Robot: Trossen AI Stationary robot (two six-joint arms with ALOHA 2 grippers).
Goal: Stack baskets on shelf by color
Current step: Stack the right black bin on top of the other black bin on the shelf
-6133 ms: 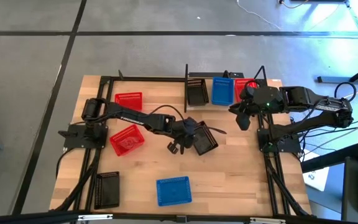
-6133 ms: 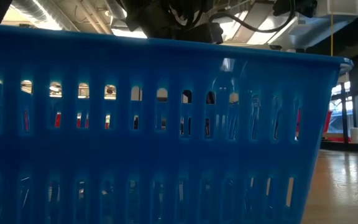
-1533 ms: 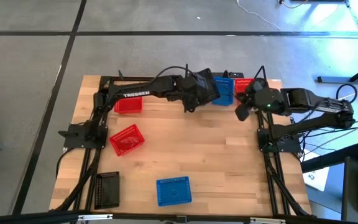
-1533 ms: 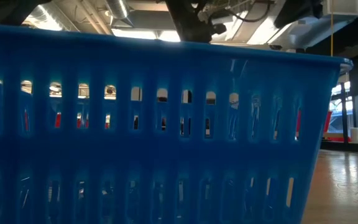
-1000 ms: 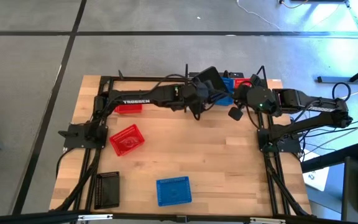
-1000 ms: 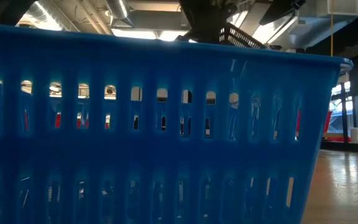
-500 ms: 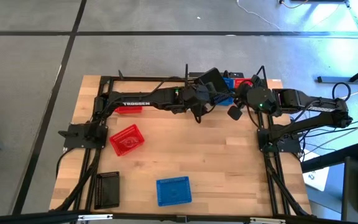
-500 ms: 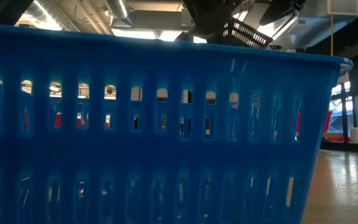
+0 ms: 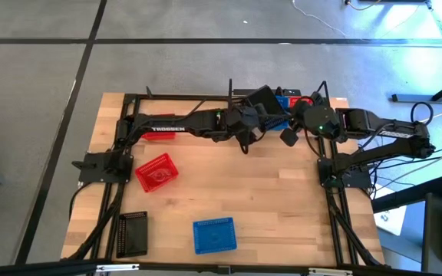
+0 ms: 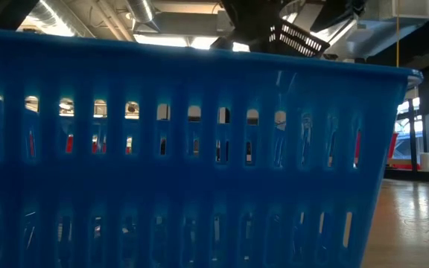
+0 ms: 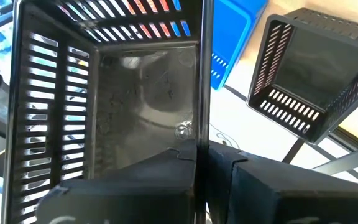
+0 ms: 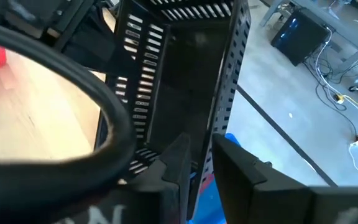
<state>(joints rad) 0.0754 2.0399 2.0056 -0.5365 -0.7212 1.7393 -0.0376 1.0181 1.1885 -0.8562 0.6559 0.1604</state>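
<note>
Lying on the wooden table (image 9: 229,184) from left to right are a black plastic basket with holes (image 9: 133,234), a red basket (image 9: 156,172) and a blue basket (image 9: 214,234). Up at the back is the black metal shelf (image 9: 231,93). The left gripper (image 11: 202,152) is pressed tight on the wall of a tilted black basket (image 9: 261,98) held over the shelf. The right gripper (image 12: 201,155) is still part open around the same basket's other wall.
</note>
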